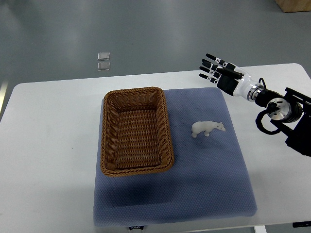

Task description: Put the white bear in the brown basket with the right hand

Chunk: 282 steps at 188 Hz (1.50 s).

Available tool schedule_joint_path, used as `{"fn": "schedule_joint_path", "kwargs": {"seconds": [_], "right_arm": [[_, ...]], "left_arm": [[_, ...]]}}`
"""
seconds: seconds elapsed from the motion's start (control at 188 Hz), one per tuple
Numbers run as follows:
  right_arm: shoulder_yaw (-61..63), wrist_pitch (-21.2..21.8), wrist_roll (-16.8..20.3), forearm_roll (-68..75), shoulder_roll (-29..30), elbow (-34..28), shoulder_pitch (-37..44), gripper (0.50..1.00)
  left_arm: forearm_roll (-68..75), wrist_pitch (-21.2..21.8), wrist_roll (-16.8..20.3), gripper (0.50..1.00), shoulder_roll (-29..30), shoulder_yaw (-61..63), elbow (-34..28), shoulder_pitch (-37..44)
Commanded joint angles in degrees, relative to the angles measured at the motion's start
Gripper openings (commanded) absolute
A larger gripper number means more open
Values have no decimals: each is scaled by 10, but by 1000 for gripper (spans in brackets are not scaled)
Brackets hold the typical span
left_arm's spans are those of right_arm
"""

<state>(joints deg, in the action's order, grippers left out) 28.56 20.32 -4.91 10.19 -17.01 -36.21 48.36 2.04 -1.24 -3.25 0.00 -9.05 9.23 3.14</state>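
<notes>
- Grey floor runs across the top of the view, and below it a white table [48,145] with rounded corners fills the frame.
- Spread over the table's middle is a blue-grey mat [204,184], with everything that matters sitting on it.
- On the mat's left part sits the brown basket [136,131], a woven rectangle with nothing visible inside.
- To its right, apart from the basket's rim, the white bear [207,128] stands on the mat on its own feet, head pointing right.
- Coming in from the right edge, the right hand [221,74] hangs over the table's far right area, up and to the right of the bear, well clear of it.
- Its dark fingers [210,63] are stretched out straight and fanned toward the left, gripping nothing.
- Two small clear squares [103,61] lie on the floor beyond the table's far edge.
</notes>
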Motion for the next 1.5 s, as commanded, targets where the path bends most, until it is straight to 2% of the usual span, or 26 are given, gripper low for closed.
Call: {"fn": "schedule_joint_path", "kwargs": {"seconds": [0.0,0.378,0.617,0.851,1.074,1.495], "right_arm": [[-1,1,2,0,0,-1,2,928],[-1,-10,3,-3,7,0,1,928],[0,2,-2,-39,6,-6,2,928],[0,2,-36,-42,8,-5,0,928],[-2,11,-43,-45,7,-5,-1,928],[-3,12,-53,-242,7,-8,4,928]], "left_arm": [[0,0,1,1000,0,0,0,0],[0,0,0,1000,0,0,-6,0],[0,4,0,1000,0,0,-6,0],[0,4,0,1000,0,0,-7,-1],[0,4,0,1000,0,0,-6,0],[0,4,0,1000,0,0,-6,0]]}}
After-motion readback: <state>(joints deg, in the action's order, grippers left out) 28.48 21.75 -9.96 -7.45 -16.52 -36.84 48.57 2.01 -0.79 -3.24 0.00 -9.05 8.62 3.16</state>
